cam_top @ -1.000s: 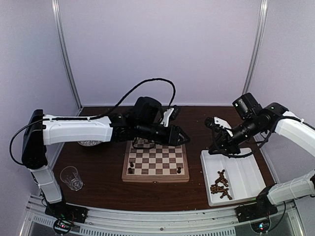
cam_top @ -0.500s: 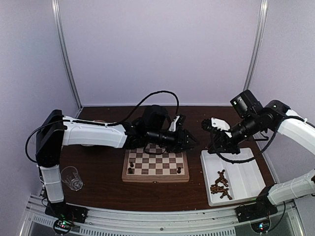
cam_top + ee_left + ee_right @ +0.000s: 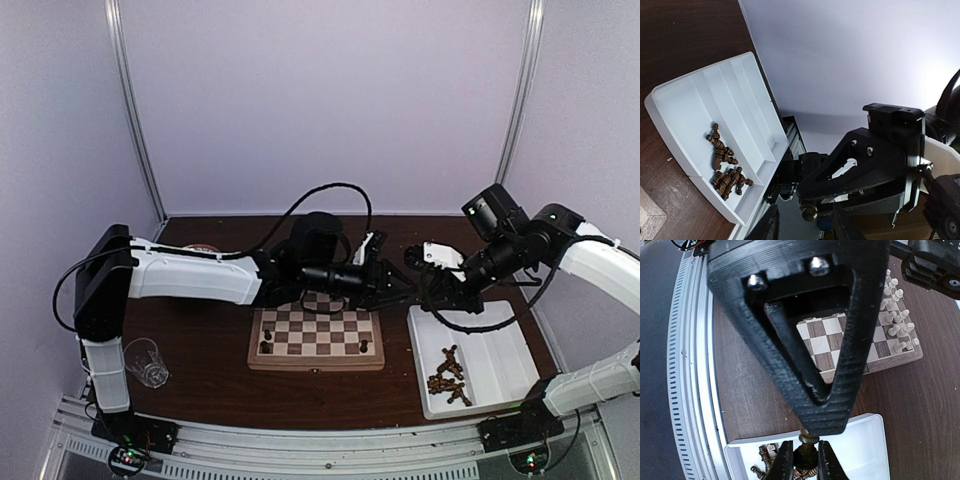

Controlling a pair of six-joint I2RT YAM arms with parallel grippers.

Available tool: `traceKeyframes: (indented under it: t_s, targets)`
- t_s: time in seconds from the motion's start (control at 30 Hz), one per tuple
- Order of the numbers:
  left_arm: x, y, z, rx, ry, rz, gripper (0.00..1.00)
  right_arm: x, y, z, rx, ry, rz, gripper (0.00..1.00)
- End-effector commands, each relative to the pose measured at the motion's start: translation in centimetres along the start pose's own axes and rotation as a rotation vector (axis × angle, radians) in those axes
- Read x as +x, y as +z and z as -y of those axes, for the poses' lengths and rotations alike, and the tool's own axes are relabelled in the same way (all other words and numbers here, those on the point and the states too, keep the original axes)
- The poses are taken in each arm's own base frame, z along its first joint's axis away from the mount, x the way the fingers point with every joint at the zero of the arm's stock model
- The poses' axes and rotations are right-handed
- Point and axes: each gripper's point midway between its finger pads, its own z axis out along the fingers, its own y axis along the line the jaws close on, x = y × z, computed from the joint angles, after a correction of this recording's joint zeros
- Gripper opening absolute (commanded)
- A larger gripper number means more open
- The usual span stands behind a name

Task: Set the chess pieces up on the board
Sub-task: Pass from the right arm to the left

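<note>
My right gripper (image 3: 428,287) is shut on a dark brown chess piece (image 3: 805,454) and holds it in the air between the board (image 3: 316,330) and the white tray (image 3: 495,350). My left gripper (image 3: 403,287) reaches across the board's far edge and meets it. In the left wrist view the left gripper (image 3: 805,226) is open, and the piece's round head (image 3: 808,210) sits between its fingers without touching them. Several dark pieces (image 3: 447,378) lie in the tray. Two dark pieces (image 3: 266,345) stand on the board's near row. White pieces (image 3: 895,315) stand on its far rows.
A clear glass (image 3: 146,360) stands at the near left of the table. A pale round dish (image 3: 190,248) shows behind the left arm. The metal rail (image 3: 320,432) runs along the near edge. Grey walls close in the back and sides.
My left gripper has swung right from over the board's far edge to the right gripper. My right gripper has stayed about where it was with the dark piece.
</note>
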Motion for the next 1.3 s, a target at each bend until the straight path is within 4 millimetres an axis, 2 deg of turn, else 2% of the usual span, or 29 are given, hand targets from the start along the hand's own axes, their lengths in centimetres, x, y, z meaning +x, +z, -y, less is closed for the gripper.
traceKeyframes:
  t_s: [0.0,0.2,0.6,0.97,1.03,1.13,1.27]
  targets:
    - [0.4,0.7,2.1,0.061,0.027,-0.025,0.35,-1.2,-0.3,1.2,0.057,-0.016,0.020,0.05]
    - [0.8,1.0,2.0,0.057,0.024,-0.045,0.31,-1.4,-0.2,1.5,0.066,-0.009,0.022,0.05]
    - [0.7,1.6,1.6,0.061,0.025,-0.048,0.24,-1.7,-0.4,0.7,0.028,-0.012,0.044,0.05]
    - [0.5,1.8,1.2,0.058,0.032,-0.043,0.05,-1.8,-0.3,0.4,0.013,-0.006,0.057,0.06]
    - [0.5,1.7,1.0,0.052,0.042,-0.041,0.03,-1.9,-0.4,0.5,0.019,0.003,0.059,0.10]
    - [0.0,0.7,0.4,0.008,0.070,-0.028,0.01,-1.6,-1.5,0.3,0.024,0.015,0.055,0.25]
    - [-0.9,-2.5,-1.2,-0.143,0.160,-0.017,0.01,-0.9,-4.1,0.7,0.038,0.062,0.103,0.42]
